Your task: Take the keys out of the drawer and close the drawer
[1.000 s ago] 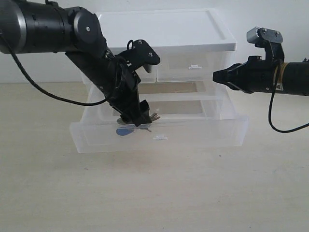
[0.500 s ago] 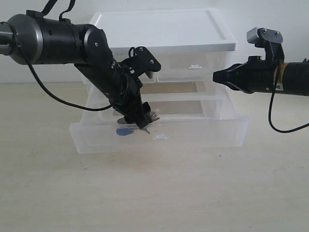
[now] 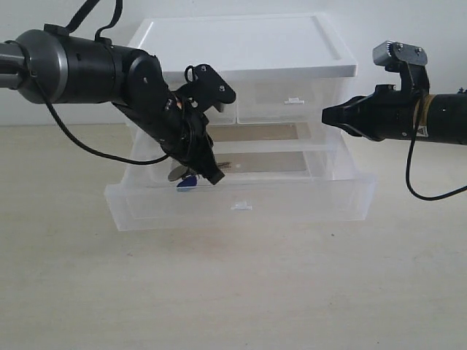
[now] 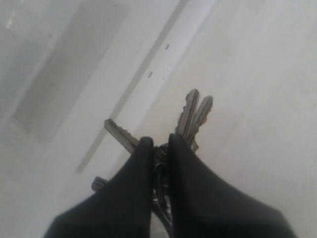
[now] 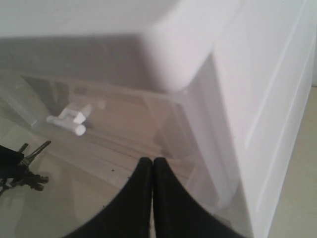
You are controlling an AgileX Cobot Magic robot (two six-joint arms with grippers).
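Note:
The wide translucent drawer (image 3: 292, 200) stands pulled out from the white cabinet (image 3: 248, 51), its small white tab handle (image 3: 241, 206) at the front centre. My left gripper (image 3: 206, 175) hangs over the drawer's left part, shut on the keys (image 3: 187, 180); the blue key head rests just behind the drawer's front wall. In the left wrist view the black fingers (image 4: 141, 168) pinch the ring and silver key blades (image 4: 194, 113) fan out beyond them. My right gripper (image 3: 326, 114) is shut and empty, hovering to the right of the cabinet at upper-drawer height.
Two half-width drawers (image 3: 288, 102) sit shut above the open one. In the right wrist view the cabinet's corner (image 5: 188, 59) is close ahead, with a white tab handle (image 5: 69, 121) and the keys (image 5: 27, 166) seen through clear plastic. Beige tabletop (image 3: 233, 292) stretches in front.
My left gripper has sunk slightly and moved back toward the cabinet, shifting the keys farther back inside the drawer. The right arm has stayed still.

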